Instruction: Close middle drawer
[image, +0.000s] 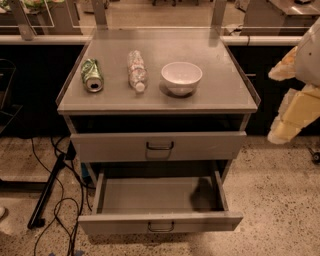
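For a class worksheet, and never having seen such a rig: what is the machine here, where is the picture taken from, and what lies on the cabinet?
One camera looks down at the front of a grey cabinet; where it is mounted is not on record. The pale yellow shape at the right edge is the robot arm's pincer, beside the cabinet, with nothing visibly held. On top are a green can and a plastic bottle, both lying down, and a white bowl. The middle drawer is pulled out.
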